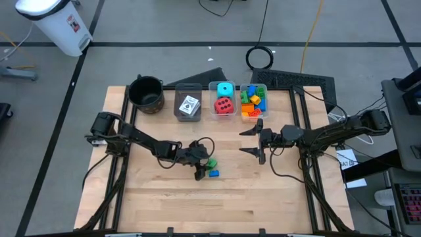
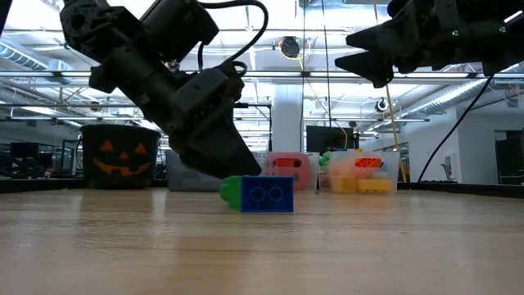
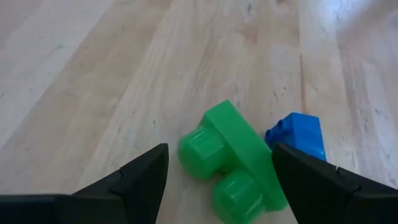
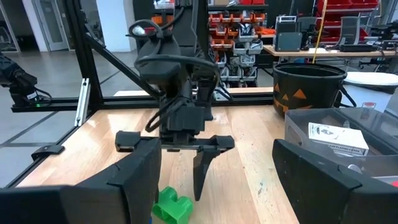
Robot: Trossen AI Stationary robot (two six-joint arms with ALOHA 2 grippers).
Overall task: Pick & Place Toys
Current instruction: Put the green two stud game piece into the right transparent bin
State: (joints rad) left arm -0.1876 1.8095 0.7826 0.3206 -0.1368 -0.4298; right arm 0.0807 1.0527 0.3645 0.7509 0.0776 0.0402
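Green brick [image 3: 233,165] lies on the wooden table [image 1: 164,197], studs sideways, between the spread fingers of the left gripper [image 3: 221,180]; nothing pinched yet. Blue brick [image 3: 298,137] sits just beside it, touching or nearly so.

Step in hand, by my reading: the pick. Left gripper is low over the green brick, jaws straddling it. Next move calls for settling a little lower and closing on the green brick alone, without catching the blue one.

Right gripper [image 1: 258,143] hovers well above the table, near the bins, fingers spread, empty, waiting.

High view gives the layout: black pot [image 1: 146,93], then three bins in a row, cards [image 1: 189,105], red cube [image 1: 224,105] with cyan cube [image 1: 225,89], mixed bricks [image 1: 253,100].

Low view shows the blue brick's face resting flat on the table; green is mostly hidden behind it. Only the left wrist view shows the gap between finger and brick.
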